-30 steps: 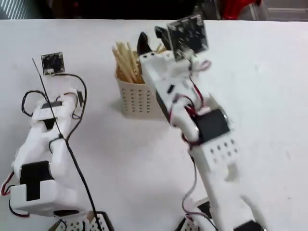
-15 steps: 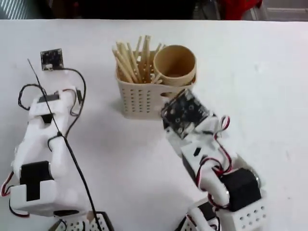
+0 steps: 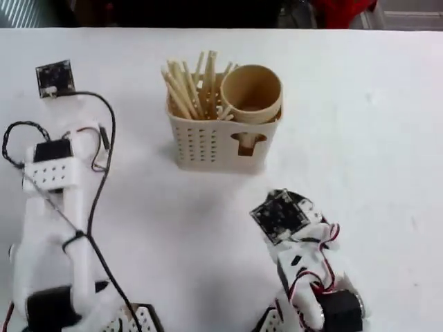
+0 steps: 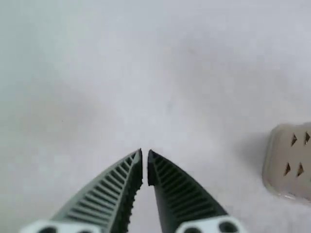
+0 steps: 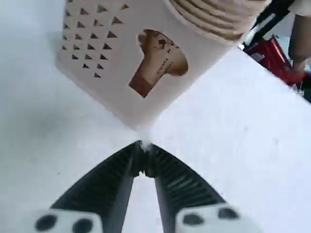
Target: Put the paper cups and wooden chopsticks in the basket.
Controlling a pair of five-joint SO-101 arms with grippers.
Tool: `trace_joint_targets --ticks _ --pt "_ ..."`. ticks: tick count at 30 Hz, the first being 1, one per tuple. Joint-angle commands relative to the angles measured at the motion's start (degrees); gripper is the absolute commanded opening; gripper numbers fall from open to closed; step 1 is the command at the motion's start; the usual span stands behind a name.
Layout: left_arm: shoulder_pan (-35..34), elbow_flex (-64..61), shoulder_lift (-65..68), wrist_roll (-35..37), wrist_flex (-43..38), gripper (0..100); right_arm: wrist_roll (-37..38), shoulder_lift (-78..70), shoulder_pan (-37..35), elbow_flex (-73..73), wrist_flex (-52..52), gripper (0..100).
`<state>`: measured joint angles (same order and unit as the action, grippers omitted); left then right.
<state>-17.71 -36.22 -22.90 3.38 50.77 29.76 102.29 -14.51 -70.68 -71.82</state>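
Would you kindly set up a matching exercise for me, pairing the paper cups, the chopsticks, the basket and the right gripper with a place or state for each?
Things:
1. paper cups
2. chopsticks
3. basket
4. right gripper

Places or states:
A. shut and empty, pointing at the side of the basket
B. standing as a loose bundle inside the basket
C. standing on the table, white, with perforated walls
D. nested together inside the basket, next to the sticks

Pairs: 1-D, 2-B, 3-C, 4-A.
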Motion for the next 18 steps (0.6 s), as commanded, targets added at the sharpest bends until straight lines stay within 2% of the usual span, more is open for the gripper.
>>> trace_joint_targets --ticks 1,7,18 --pt "0.66 -4.84 -10.51 -2.73 -0.53 4 0.26 0.04 5.41 -5.10 0.04 1.8" --pt "0.66 -22.33 -26.07 -2.99 -8.18 4 0.26 1.19 9.63 -12.13 0.04 1.8" --pt "0.40 -59.25 -53.85 -3.08 -35.69 4 0.26 1.19 15.69 -23.30 0.04 1.8"
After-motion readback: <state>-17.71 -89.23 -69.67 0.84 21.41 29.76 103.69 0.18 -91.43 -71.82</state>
